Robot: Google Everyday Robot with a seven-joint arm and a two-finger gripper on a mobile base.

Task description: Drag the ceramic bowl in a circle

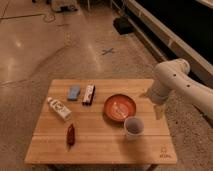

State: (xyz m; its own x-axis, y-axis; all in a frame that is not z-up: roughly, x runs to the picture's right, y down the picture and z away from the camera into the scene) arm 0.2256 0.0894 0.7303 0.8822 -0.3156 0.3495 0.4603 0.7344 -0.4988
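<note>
Where the polished, speckled floor [30,45] runs back to a long dark ledge at the far right, a low wooden table [100,145] of pale planks stands in the near middle of the room. A small blue cross [107,50] is marked on the floor beyond it.

Six things lie on the table, one of each. There is a blue pad [74,92] at the far left, with a dark-and-white bar [88,94] just beside it on the right. A white bottle [59,109] lies on its side nearer the left edge, and a dark red packet [71,134] lies nearer still. The ceramic bowl [120,107] sits right of centre. A white cup [134,127] stands just near and right of it, close to or touching its rim.

One white arm [172,80] reaches in from the right. Its gripper [159,111] hangs over the table's right edge, to the right of the bowl and apart from it. It touches neither bowl nor cup. It is open.
</note>
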